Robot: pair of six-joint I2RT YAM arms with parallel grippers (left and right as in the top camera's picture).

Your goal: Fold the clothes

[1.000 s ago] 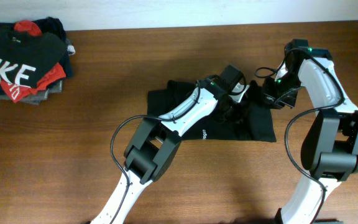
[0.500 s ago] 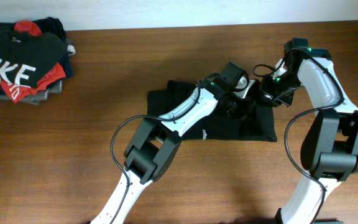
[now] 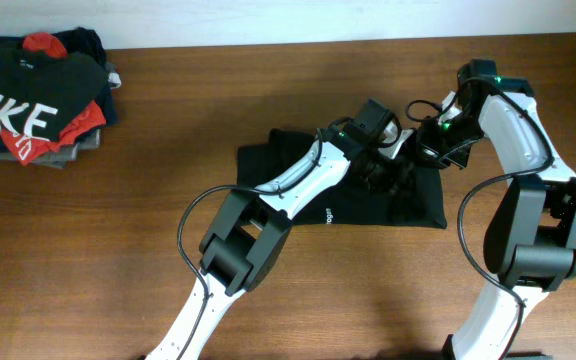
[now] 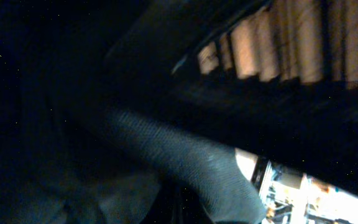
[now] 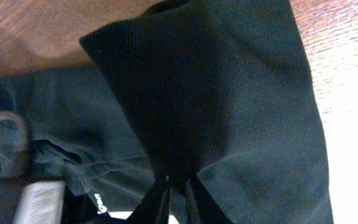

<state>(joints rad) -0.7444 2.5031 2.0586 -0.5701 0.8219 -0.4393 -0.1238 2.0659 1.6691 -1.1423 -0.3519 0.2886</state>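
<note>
Shirt's (image 3: 358,205) long axis runs left-right; at its right end, right pincer (image 5: 176,186) slightly open at the fabric, left pincer (image 3: 380,172) closed, hold unclear.

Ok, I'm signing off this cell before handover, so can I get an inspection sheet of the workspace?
Surface: wooden table, brown, no spills seen.
Job's things: black T-shirt, rumpled mid-table, one part lifted.
Clutter: pile of folded garments in the far left corner, NIKE shirt on top.
Hands: left hand shut, low over the shirt, hold unclear; right hand slightly open at the shirt fabric.
Cables: black cable loops beside each arm, off the shirt.
Surroundings: pale wall along the far edge; blurred room clutter also seen.
</note>
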